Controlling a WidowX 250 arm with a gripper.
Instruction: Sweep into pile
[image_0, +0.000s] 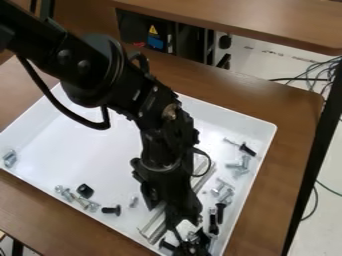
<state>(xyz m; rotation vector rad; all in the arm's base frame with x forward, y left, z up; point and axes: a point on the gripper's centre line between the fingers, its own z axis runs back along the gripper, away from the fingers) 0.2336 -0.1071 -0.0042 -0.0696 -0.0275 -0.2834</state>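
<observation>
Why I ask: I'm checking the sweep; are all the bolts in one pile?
No, one black bolt lies toward the lower left of the white tray, while another black bolt lies toward the right.

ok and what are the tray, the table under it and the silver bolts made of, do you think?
Tray: probably smooth plastic, from its even white and rounded corner. Table: brown with faint grain, so wood or a wood-look laminate. Silver bolts: likely metal, bare or plated, from their grey shine.
</observation>
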